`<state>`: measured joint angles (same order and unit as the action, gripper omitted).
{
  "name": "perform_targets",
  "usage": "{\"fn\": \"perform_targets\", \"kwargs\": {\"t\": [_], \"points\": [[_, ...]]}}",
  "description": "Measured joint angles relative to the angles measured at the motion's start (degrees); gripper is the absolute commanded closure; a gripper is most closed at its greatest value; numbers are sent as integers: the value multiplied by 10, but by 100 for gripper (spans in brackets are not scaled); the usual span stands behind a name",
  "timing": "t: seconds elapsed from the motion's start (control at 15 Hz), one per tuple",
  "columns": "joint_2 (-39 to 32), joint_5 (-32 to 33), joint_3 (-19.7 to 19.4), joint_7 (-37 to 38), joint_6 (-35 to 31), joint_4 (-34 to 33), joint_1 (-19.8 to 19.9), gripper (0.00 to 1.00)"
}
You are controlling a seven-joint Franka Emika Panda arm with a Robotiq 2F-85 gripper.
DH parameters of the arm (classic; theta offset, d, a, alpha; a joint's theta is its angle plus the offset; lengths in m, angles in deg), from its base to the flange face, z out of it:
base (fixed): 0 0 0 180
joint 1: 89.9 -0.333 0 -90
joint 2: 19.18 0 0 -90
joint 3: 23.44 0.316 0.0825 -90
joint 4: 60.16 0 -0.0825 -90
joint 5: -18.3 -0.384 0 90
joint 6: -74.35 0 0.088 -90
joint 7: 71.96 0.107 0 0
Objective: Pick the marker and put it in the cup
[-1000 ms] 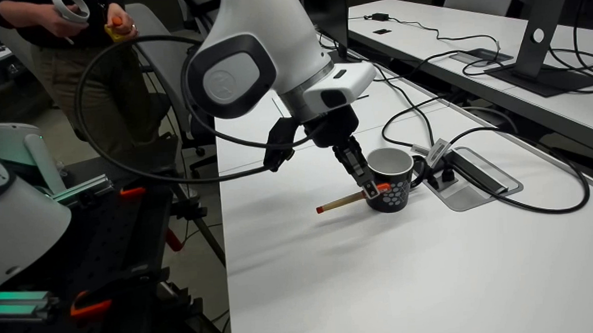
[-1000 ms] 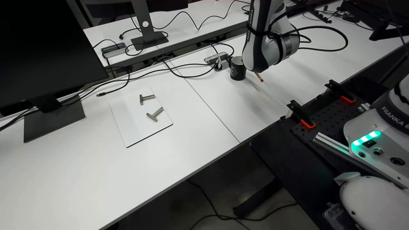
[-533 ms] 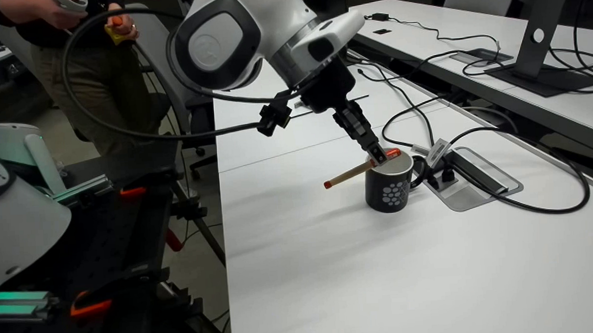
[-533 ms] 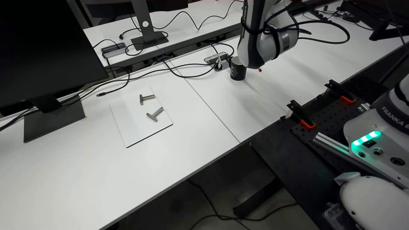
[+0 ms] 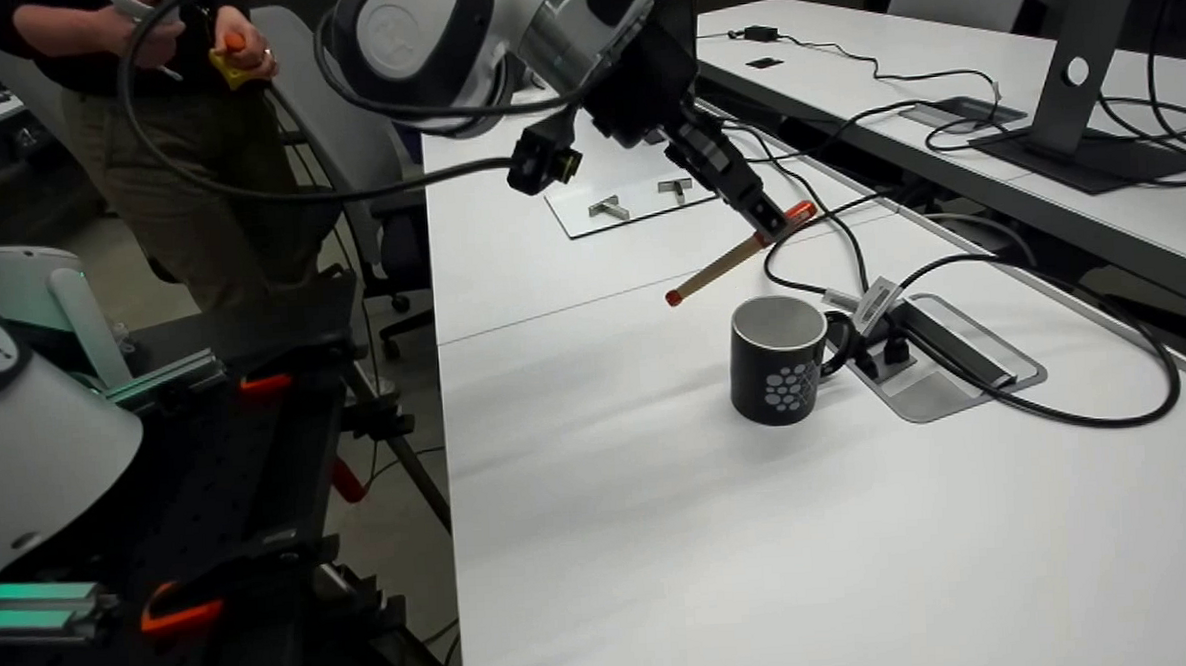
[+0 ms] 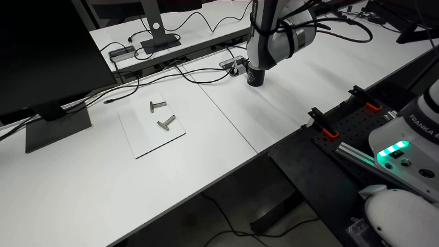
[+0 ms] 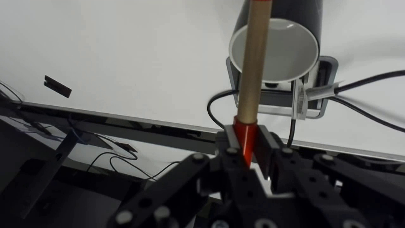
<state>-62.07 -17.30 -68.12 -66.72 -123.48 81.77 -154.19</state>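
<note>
The marker (image 5: 718,268) is a thin tan stick with a red cap and a red tip. My gripper (image 5: 775,227) is shut on its red capped end and holds it tilted in the air, tan end down toward the robot side. The black cup (image 5: 767,377) stands upright on the table below, handle toward the socket panel, pale inside. In the wrist view the marker (image 7: 253,60) sticks out from the fingertips (image 7: 246,134) and crosses in front of the cup's opening (image 7: 292,52). In an exterior view the cup (image 6: 255,79) is partly covered by the arm, which hides gripper and marker.
A socket panel (image 5: 926,399) with black cables and tags lies right beside the cup's handle. A white board (image 6: 147,137) with two metal T-shaped pieces lies farther along the table. A monitor (image 6: 48,55) stands beyond it. A person stands behind the robot.
My gripper has risen with the marker from in front of the cup's side to above its rim. The marker tilts more steeply, and the cup has not moved.
</note>
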Motion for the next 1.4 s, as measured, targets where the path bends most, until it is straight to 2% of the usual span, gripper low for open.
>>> {"fn": "perform_targets", "kwargs": {"t": [0.33,0.73,0.8,1.07,1.13,1.4], "points": [[-13,-44,-24,35,0,-13,-54,93],[-64,-107,-32,73,0,-37,-78,93],[-75,-112,-31,75,0,-40,-78,71],[-80,-112,-29,75,0,-41,-77,71],[-80,-112,-29,75,0,-41,-77,93],[-82,-117,-32,77,0,-49,-83,93]]}}
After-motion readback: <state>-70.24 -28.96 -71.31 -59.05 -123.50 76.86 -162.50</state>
